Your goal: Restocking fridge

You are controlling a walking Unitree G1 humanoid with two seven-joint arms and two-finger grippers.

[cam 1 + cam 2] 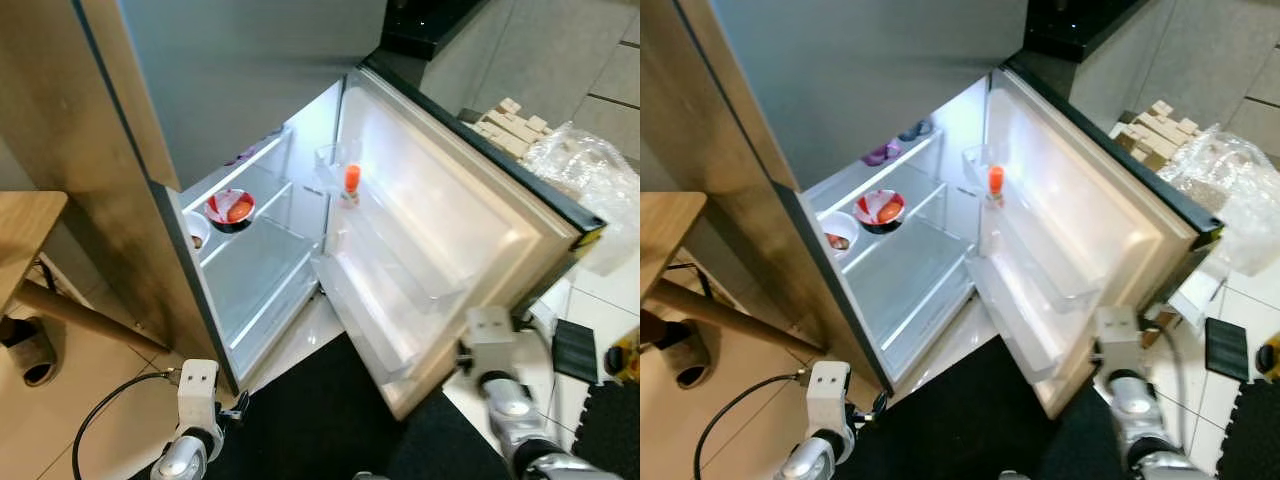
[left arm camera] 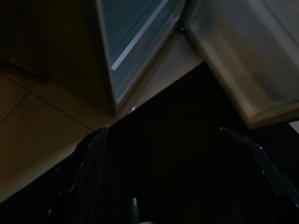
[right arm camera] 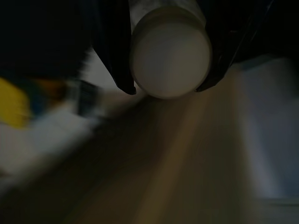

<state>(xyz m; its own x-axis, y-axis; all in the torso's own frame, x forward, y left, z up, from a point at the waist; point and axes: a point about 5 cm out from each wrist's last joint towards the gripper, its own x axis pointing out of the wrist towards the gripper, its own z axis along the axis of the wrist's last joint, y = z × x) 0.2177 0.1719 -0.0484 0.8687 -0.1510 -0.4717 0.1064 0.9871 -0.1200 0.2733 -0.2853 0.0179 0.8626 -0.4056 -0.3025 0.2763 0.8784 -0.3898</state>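
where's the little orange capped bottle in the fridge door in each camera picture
Left eye view: the orange-capped bottle stands in the upper shelf of the open fridge door, right of the red bowl.
Right eye view: same spot, upper centre.
Left wrist view: dark; the bottle cannot be made out.
Right wrist view: blurred; the bottle cannot be made out.
Shared landmark: the red bowl on the inner shelf.

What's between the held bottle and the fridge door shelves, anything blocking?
The door's free edge stands between them. The right gripper holds a white bottle down beside the open fridge door. The door shelves look mostly bare; an orange-capped bottle stands in the upper one, leaving the lower shelf free.
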